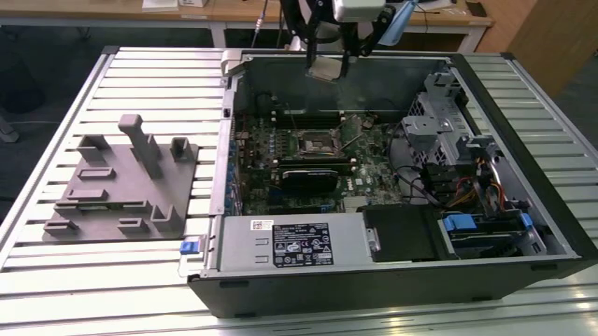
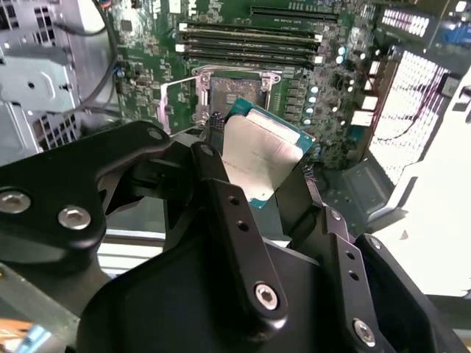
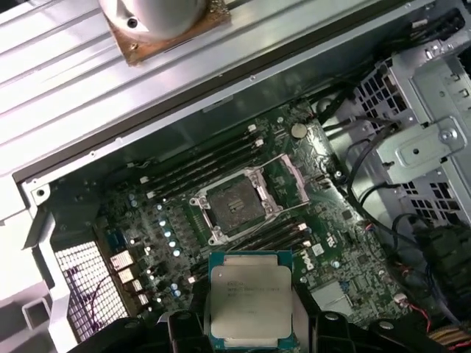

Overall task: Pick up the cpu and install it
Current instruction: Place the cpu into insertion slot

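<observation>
High over the open computer case [image 1: 393, 283] in the exterior view, the gripper [image 1: 328, 64] holds the cpu [image 1: 326, 69], well apart from the grey holder blocks [image 1: 122, 183]. In the second wrist view, black fingers [image 2: 215, 176] are clamped on its edges, and it is tilted above the motherboard [image 2: 324, 95]. In the first wrist view, it hangs near the metal-framed socket [image 3: 235, 202], apart from it.

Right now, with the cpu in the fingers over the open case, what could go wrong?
1. The cpu looks tilted between the fingers, which grip it by its edges. It may meet the socket skewed and fail to seat.
2. It hangs high above the motherboard. A slip would likely drop it onto the open socket or the memory sticks beside it.
</observation>
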`<state>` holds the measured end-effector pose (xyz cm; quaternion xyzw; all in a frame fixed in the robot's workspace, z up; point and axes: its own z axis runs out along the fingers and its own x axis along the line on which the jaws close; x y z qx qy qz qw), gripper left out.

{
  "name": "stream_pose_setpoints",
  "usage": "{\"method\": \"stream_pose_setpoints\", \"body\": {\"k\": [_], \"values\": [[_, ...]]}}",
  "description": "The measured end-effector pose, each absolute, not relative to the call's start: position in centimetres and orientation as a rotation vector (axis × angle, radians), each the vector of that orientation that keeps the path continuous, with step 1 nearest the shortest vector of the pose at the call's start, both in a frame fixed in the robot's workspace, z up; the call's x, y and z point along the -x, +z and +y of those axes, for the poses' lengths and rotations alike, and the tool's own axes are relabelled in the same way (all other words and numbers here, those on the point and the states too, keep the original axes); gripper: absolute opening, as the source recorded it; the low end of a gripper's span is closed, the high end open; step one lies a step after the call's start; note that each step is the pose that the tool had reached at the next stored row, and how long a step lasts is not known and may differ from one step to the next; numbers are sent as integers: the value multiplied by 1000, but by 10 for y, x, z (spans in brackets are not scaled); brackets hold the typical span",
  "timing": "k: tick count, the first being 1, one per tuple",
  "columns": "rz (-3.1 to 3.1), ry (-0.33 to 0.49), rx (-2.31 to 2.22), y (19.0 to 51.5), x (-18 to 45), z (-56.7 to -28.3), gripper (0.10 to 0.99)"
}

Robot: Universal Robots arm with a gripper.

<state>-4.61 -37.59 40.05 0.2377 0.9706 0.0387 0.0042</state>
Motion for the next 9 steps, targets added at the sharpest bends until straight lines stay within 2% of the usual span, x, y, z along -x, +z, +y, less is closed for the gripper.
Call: {"method": "stream_pose_setpoints", "body": {"k": [9], "values": [[2978,120,-950,400,46,-376,529]]}}
